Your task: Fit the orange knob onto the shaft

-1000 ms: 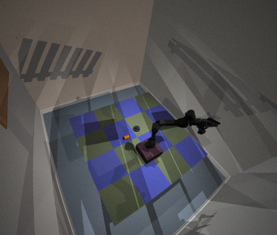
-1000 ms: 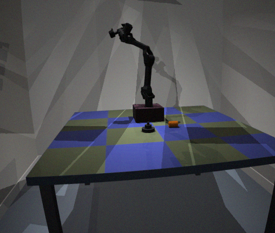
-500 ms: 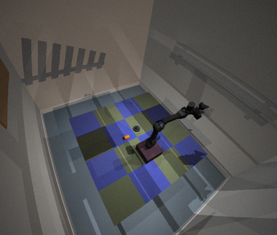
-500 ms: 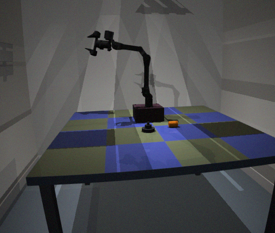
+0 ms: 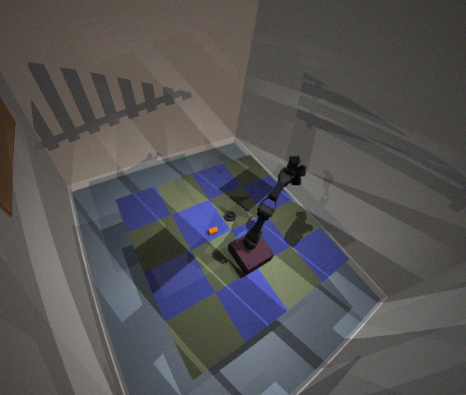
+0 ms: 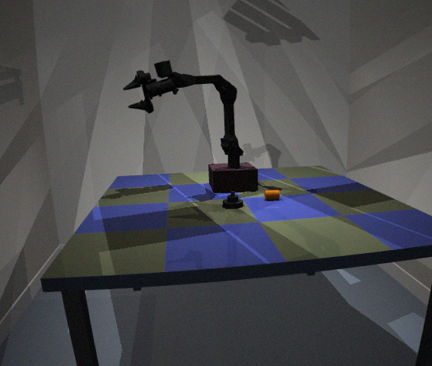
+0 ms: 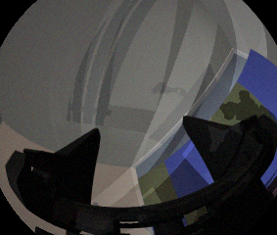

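The orange knob (image 5: 212, 230) (image 6: 272, 194) lies on its side on the checkered table top, apart from the pedestal. The dark round pedestal (image 5: 229, 216) (image 6: 232, 203) stands upright on the table, with its short shaft (image 6: 232, 194) pointing up and bare. The shaft's flat side cannot be made out. My gripper (image 6: 126, 97) (image 7: 142, 125) is wide open and empty. It is high above the table, well to the side of the pedestal and the knob, and points outward. Neither the knob nor the pedestal shows in the wrist view.
The arm stands on a dark red base block (image 5: 250, 255) (image 6: 233, 179), close behind the pedestal and the knob. The checkered table (image 5: 207, 336) (image 6: 216, 252) has blue and olive squares, crossed by shadows. Walls stand around the table.
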### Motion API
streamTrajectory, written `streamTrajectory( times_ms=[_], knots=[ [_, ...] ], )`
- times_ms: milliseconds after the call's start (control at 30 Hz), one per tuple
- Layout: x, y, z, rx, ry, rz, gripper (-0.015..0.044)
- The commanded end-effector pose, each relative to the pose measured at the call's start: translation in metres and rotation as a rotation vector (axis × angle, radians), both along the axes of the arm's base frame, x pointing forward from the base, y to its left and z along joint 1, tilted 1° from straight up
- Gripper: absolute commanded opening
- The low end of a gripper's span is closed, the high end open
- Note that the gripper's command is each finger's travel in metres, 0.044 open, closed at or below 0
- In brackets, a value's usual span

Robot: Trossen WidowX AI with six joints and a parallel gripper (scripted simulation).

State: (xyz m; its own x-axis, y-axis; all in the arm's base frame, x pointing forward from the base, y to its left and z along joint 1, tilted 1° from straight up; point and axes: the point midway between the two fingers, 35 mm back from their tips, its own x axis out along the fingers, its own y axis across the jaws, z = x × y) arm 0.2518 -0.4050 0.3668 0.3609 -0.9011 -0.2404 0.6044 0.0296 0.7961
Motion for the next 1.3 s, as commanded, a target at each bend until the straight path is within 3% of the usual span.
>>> streamTrajectory(
  times_ms=[0, 300, 600, 767, 967, 1200, 1267],
  knots=[
    [0.054, 0.039, -0.036, 0.02, 0.203, 0.194, 0.044],
    [0.154, 0.18, -0.128, -0.017, 0.676, 0.731, 0.044],
    [0.175, 0.34, -0.209, -0.204, 1.119, 1.29, 0.044],
    [0.15, 0.434, -0.257, -0.443, 1.412, 1.68, 0.044],
    [0.085, 0.53, -0.307, -0.853, 1.732, 2.169, 0.044],
    [-0.013, 0.595, -0.348, -1.481, 1.993, 2.691, 0.044],
    [-0.021, 0.596, -0.351, -1.537, 2.007, 2.728, 0.044]
  ],
)
